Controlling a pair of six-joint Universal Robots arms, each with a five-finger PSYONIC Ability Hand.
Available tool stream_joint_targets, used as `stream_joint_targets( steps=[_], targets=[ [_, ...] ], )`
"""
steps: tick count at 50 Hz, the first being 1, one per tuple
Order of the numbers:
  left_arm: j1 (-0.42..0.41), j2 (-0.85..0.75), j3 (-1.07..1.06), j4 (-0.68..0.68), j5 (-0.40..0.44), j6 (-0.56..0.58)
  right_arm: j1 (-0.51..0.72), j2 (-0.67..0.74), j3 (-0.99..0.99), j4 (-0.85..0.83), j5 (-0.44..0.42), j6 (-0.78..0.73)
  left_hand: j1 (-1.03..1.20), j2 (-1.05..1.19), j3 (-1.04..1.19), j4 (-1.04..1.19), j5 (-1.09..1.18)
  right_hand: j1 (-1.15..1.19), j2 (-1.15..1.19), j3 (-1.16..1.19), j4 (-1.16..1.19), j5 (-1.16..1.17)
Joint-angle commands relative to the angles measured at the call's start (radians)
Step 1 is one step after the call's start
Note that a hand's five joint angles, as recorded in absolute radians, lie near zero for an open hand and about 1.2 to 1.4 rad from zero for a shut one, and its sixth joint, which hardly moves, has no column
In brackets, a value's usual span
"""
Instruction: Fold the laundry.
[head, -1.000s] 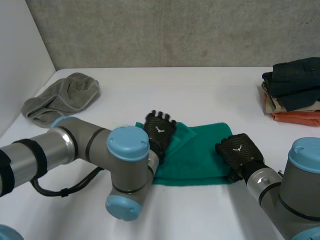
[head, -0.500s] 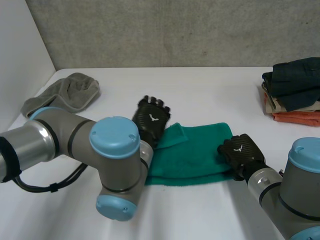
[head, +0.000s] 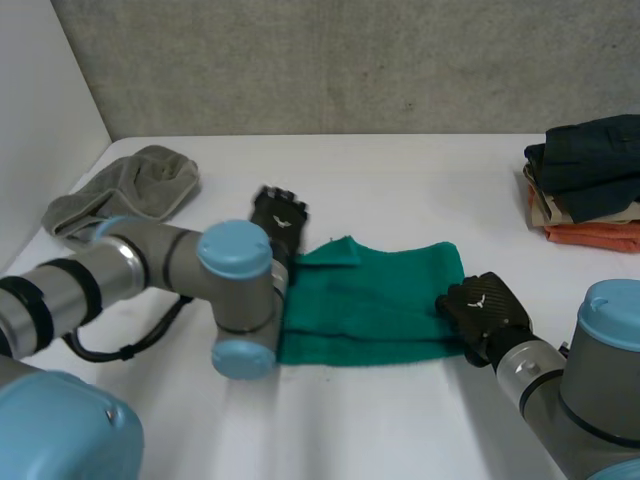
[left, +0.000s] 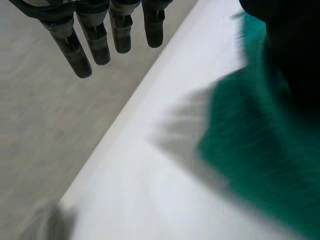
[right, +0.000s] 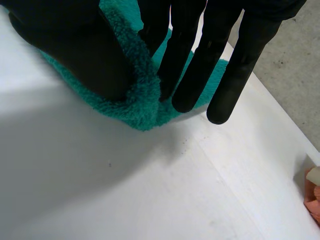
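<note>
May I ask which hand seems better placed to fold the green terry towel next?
Probably the right hand: it pinches an edge of the green terry towel between thumb and fingers; the left hand hovers open beside the opposite edge.

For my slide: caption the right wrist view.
Right hand pinches green towel's edge between thumb and fingers on white table.

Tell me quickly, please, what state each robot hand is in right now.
Left robot hand: open, fingers straight.
Right robot hand: shut on the green towel, its corner pinched between thumb and fingers.
</note>
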Motion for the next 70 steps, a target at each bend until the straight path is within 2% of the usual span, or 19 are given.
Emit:
stream_joint_targets(
  steps=[1,10,14,18,22,25,27,30,35,37,38,41,45,49,51,55,59,63,70],
  targets=[
    [0.039,0.103,-0.050,-0.010,-0.054,-0.007,-0.011,-0.004,0.003,0.004,0.002,-0.032,0.013,-0.004,-0.011,-0.003,-0.022,0.361,0.235,0.221,0.210,0.222],
    [0.025,0.255,-0.241,-0.009,-0.017,-0.009,-0.011,0.001,-0.002,0.005,0.004,-0.036,0.004,-0.013,-0.020,-0.012,-0.031,0.361,0.235,0.221,0.210,0.222],
    [0.030,0.305,-0.320,-0.009,-0.009,-0.010,-0.022,-0.012,-0.008,0.014,0.051,-0.065,0.004,-0.013,-0.020,-0.012,-0.031,0.361,0.235,0.221,0.210,0.222],
    [0.047,0.384,-0.397,-0.010,-0.009,-0.018,-0.027,-0.053,-0.028,0.008,0.134,-0.256,0.004,-0.013,-0.020,-0.012,-0.031,0.361,0.235,0.221,0.210,0.222],
    [0.054,0.466,-0.463,-0.007,-0.005,-0.058,-0.007,-0.062,-0.072,-0.013,0.148,-0.393,0.001,-0.016,-0.022,-0.015,-0.034,0.361,0.235,0.221,0.210,0.222],
    [0.056,0.528,-0.495,-0.007,-0.003,-0.096,0.065,-0.062,-0.116,-0.054,0.108,-0.458,0.001,-0.016,-0.022,-0.015,-0.034,0.361,0.235,0.221,0.210,0.222],
    [0.058,0.565,-0.515,-0.007,-0.002,-0.117,0.195,-0.052,-0.143,-0.093,0.044,-0.470,0.001,-0.016,-0.023,-0.015,-0.034,0.361,0.235,0.221,0.210,0.222],
    [0.059,0.611,-0.548,-0.007,-0.002,-0.137,0.344,-0.001,-0.150,-0.169,-0.114,-0.484,-0.002,-0.018,-0.025,-0.018,-0.037,0.361,0.235,0.221,0.210,0.222],
    [0.059,0.640,-0.583,-0.006,-0.002,-0.140,0.415,0.125,-0.152,-0.229,-0.208,-0.503,-0.005,-0.021,-0.028,-0.021,-0.040,0.361,0.235,0.221,0.210,0.222],
    [0.059,0.642,-0.591,-0.006,-0.002,-0.140,0.424,0.149,-0.155,-0.237,-0.203,-0.518,-0.011,-0.027,-0.034,-0.026,-0.046,0.103,-0.023,-0.038,-0.048,-0.036],
    [0.059,0.642,-0.597,-0.004,-0.002,-0.140,0.429,0.158,-0.159,-0.237,-0.188,-0.521,-0.011,-0.027,-0.034,-0.026,-0.046,-0.292,-0.417,-0.432,-0.443,-0.430],
    [0.058,0.642,-0.598,-0.004,-0.002,-0.140,0.420,0.154,-0.158,-0.237,-0.160,-0.507,-0.012,-0.028,-0.035,-0.027,-0.047,-0.861,-0.986,-1.001,-1.012,-0.999],
    [0.054,0.648,-0.592,-0.002,-0.005,-0.144,0.410,0.079,-0.147,-0.222,-0.108,-0.389,-0.012,-0.028,-0.035,-0.027,-0.047,-0.861,-0.986,-1.001,-1.012,-0.999],
    [0.045,0.658,-0.571,0.002,-0.006,-0.160,0.377,-0.100,-0.114,-0.202,-0.096,-0.039,-0.012,-0.028,-0.035,-0.027,-0.047,-0.861,-0.986,-1.001,-1.012,-0.999],
    [0.030,0.660,-0.546,0.002,-0.009,-0.194,0.329,-0.186,-0.126,-0.121,-0.093,0.306,-0.012,-0.028,-0.035,-0.027,-0.047,-0.861,-0.986,-1.001,-1.012,-0.999],
    [-0.024,0.658,-0.503,-0.006,-0.003,-0.281,0.201,-0.225,-0.175,0.061,-0.097,0.492,-0.012,-0.028,-0.035,-0.027,-0.047,-0.861,-0.986,-1.001,-1.012,-0.999],
    [-0.091,0.617,-0.454,-0.015,0.049,-0.364,0.078,-0.185,-0.230,0.223,-0.110,0.531,-0.008,-0.024,-0.031,-0.024,-0.043,-0.861,-0.986,-1.001,-1.012,-0.999],
    [-0.129,0.513,-0.420,-0.035,0.078,-0.395,0.050,-0.075,-0.314,0.287,-0.105,0.530,-0.002,-0.018,-0.025,-0.018,-0.037,-0.861,-0.986,-1.001,-1.012,-0.999],
    [-0.162,0.370,-0.380,-0.116,0.015,-0.397,0.053,0.114,-0.440,0.364,-0.123,0.531,0.001,-0.016,-0.022,-0.015,-0.034,-0.861,-0.986,-1.001,-1.012,-0.999]
  ],
)
